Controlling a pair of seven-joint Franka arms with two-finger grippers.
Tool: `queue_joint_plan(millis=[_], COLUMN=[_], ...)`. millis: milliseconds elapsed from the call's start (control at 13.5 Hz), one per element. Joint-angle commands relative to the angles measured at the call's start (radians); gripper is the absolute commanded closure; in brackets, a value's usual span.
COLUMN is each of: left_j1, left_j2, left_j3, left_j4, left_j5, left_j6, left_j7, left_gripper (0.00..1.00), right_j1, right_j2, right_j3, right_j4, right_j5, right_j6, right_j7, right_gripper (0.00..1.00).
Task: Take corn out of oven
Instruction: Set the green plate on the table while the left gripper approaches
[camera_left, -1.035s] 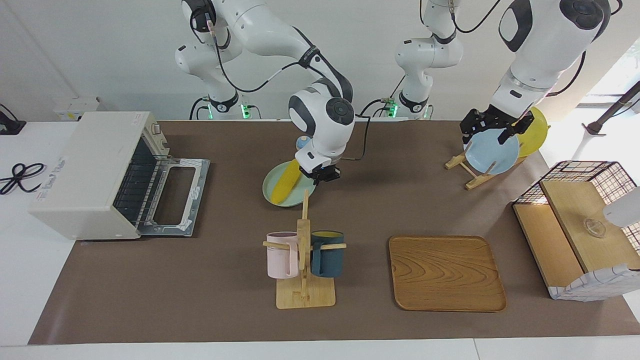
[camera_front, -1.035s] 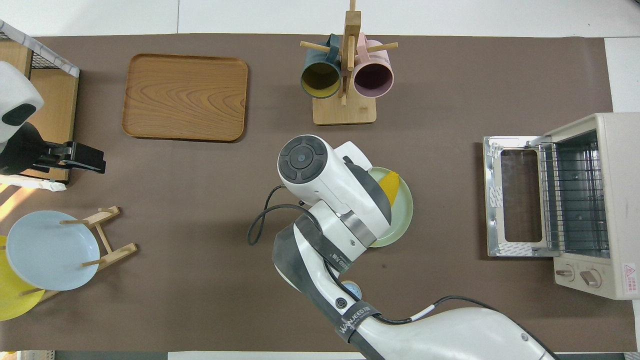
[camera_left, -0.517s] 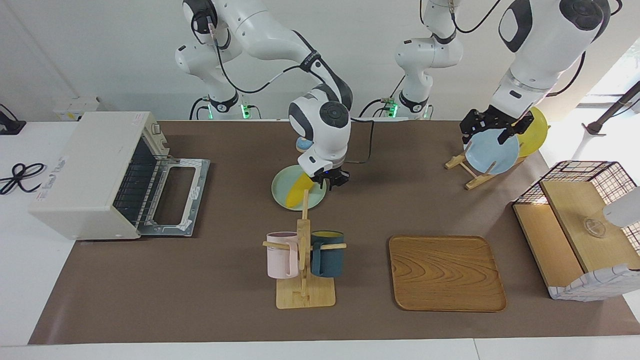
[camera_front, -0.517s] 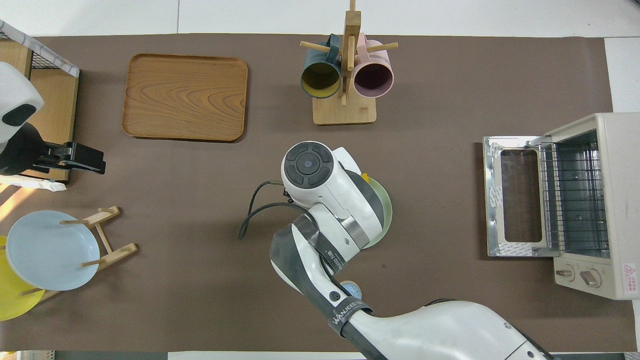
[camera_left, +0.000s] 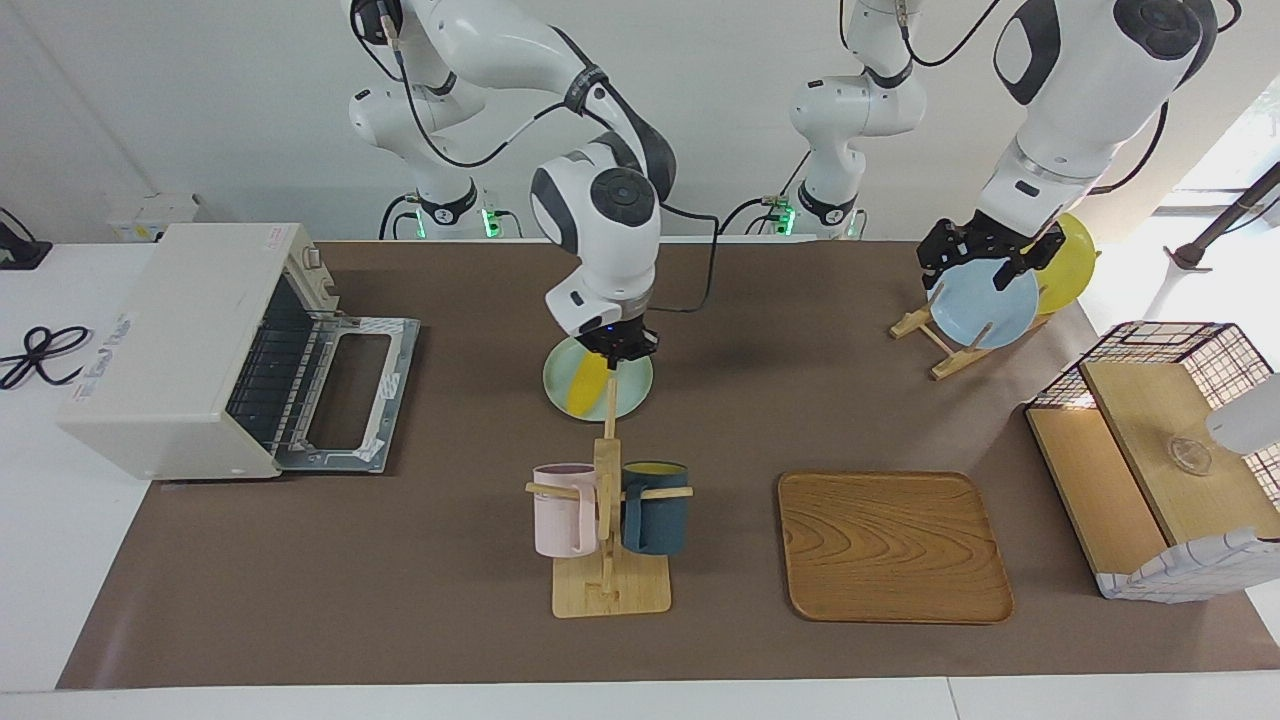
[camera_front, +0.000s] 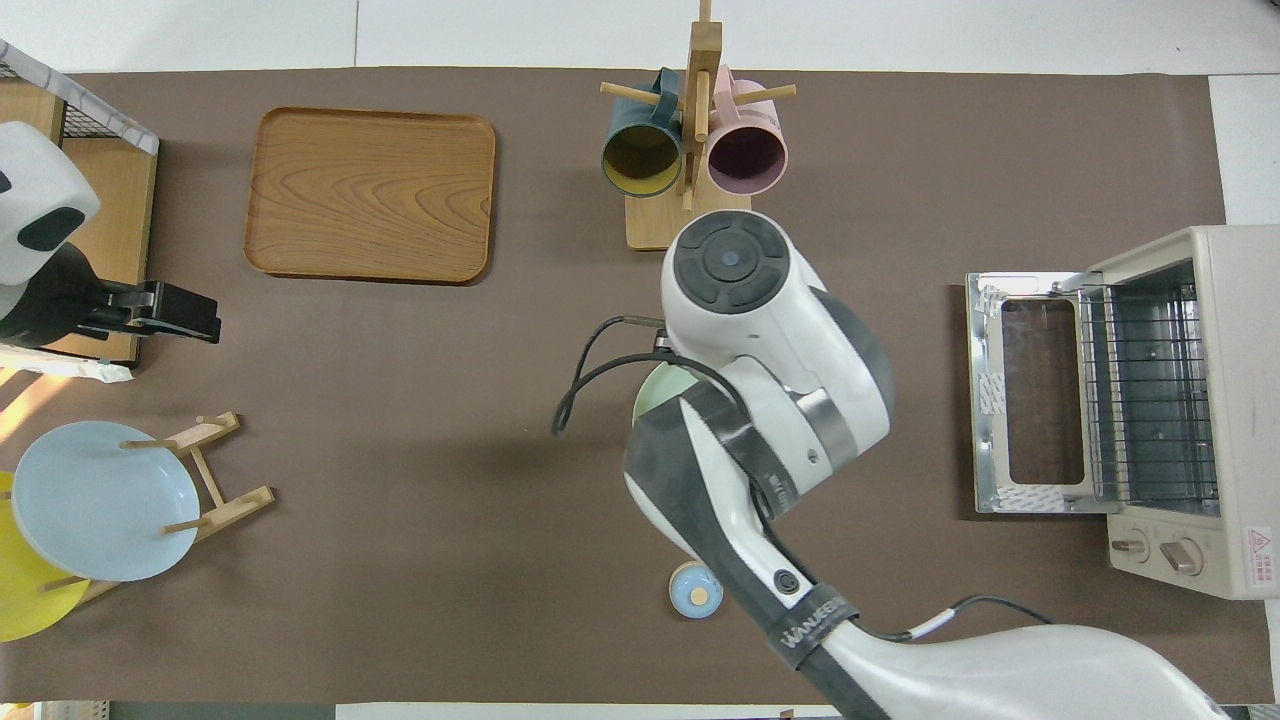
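Now, jaws of right gripper: clenched tip to tip, nothing seen between them; poised above the plate, contact with the corn not clear from either view.
Corn: out of the oven, lying slantwise on the pale green plate, one end toward the rim.
Plate: mid-table, nearer to the robots than the mug rack, well apart from the oven.
Oven: toward the right arm's end of the table, door dropped flat, wire rack bare.
Jaws of left gripper: spread wide, empty, waiting high beside the wooden shelf.
Task standing: judged essentially done, only a clean retreat left.
Risk one: closed fingertips brushing the cob should they dip again; a smooth tapered cob likely to roll off the shallow plate.
Risk two: a nudge to the plate's rim, sliding plate and corn across the cloth.
Risk three: right wrist swinging toward the mug rack, since the post stands close by.
Safer course: straight lift first, sideways travel only once well clear.
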Motion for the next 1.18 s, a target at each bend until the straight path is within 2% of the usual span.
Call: queue_joint_plan(millis=[0,148,296,443,739,1109], left_j1=[-0.067,-0.138,-0.208,-0.295,-0.486,-0.658], left_j2=[-0.014,-0.013,-0.005,0.024,0.166,0.308], left_j3=[-0.001,-0.001,-0.001,-0.001,-0.001,0.004], left_j4=[-0.054,-0.085,-0.134,-0.155,-0.158,-0.151], left_j5=[-0.017,-0.049,-0.097,-0.111,-0.157,-0.162], left_j6=[0.073,0.107,0.182,0.249,0.462,0.625], left_j7=[0.003,-0.018,-0.034,-0.093,-0.277,-0.327], left_gripper=[0.0,0.0,0.0,0.0,0.0,0.0], right_j1=[-0.099,-0.211,-0.302,-0.36,-0.402,-0.408], right_j2=[-0.091,-0.124,-0.134,-0.132,-0.121,-0.123], right_j3=[0.009,0.009,0.009,0.009,0.009,0.009], right_j4=[-0.211,-0.352,-0.437,-0.503,-0.514,-0.508], right_j5=[-0.039,-0.066,-0.081,-0.156,-0.224,-0.335], right_j6=[0.075,0.194,0.279,0.363,0.374,0.327], right_j7=[-0.023,-0.089,-0.144,-0.172,-0.181,-0.188], right_gripper=[1.0,1.0,1.0,1.0,1.0,1.0])
